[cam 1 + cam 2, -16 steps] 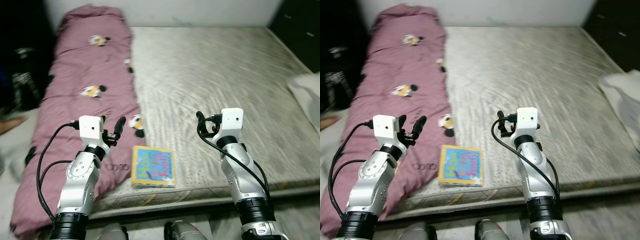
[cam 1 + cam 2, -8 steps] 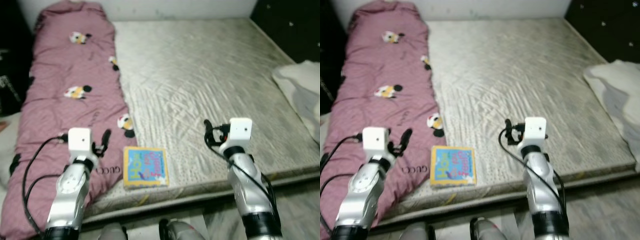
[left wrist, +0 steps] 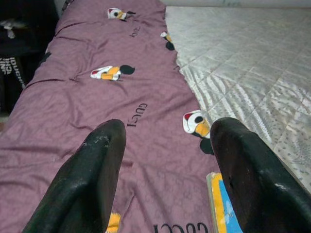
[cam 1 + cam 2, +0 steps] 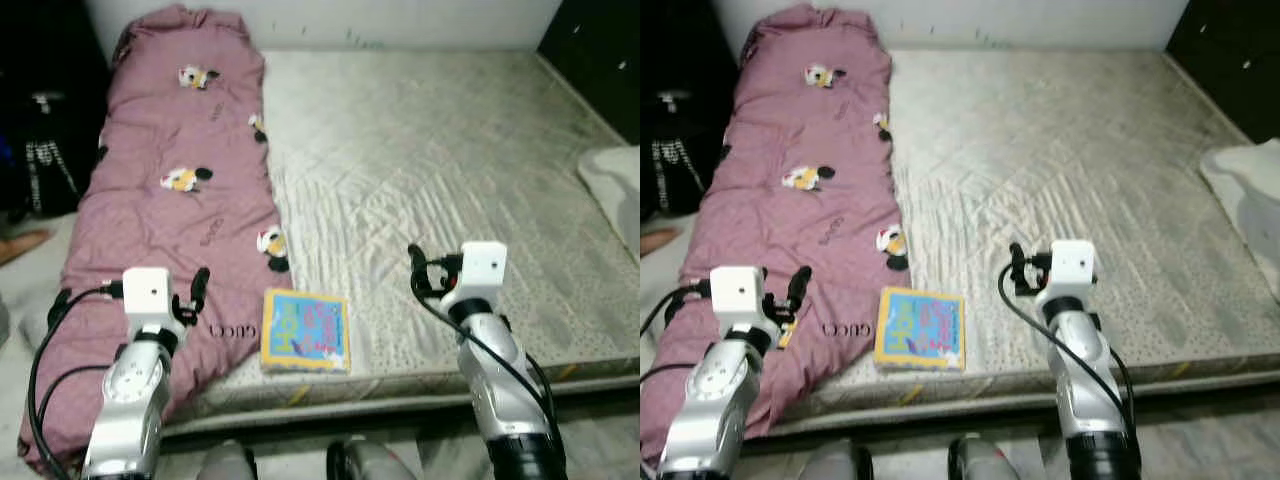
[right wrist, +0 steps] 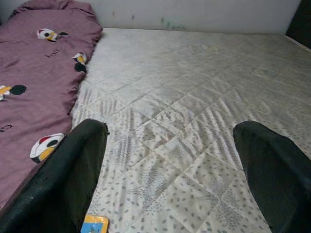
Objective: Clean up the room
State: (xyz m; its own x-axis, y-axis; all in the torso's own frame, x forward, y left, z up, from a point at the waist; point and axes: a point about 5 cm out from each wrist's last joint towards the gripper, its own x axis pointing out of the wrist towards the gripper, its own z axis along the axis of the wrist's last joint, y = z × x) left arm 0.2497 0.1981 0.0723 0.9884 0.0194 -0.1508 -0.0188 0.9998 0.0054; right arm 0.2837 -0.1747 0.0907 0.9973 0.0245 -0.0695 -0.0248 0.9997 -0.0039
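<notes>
A colourful children's book (image 4: 305, 330) lies flat on the bare quilted mattress (image 4: 430, 150), close to its front edge. Beside the book, a mauve quilt with cartoon mouse prints (image 4: 180, 170) runs along the mattress's left side. My left gripper (image 4: 195, 290) hovers open over the quilt's near end, just left of the book. In the left wrist view its fingers (image 3: 97, 160) frame the quilt, with the book's corner (image 3: 221, 206) nearby. My right gripper (image 4: 420, 268) is held open above the mattress, right of the book, with nothing between its fingers (image 5: 77, 160).
A white cloth (image 4: 615, 180) lies at the mattress's right edge. Dark bags and clutter (image 4: 40, 150) stand on the floor to the left. A pale wall (image 4: 330, 20) closes the far side. My feet (image 4: 350, 465) stand at the mattress's front edge.
The camera has swayed, shifting the whole scene. My left arm sits a little lower and further left. Both grippers stay open, and the book has not moved on the mattress.
</notes>
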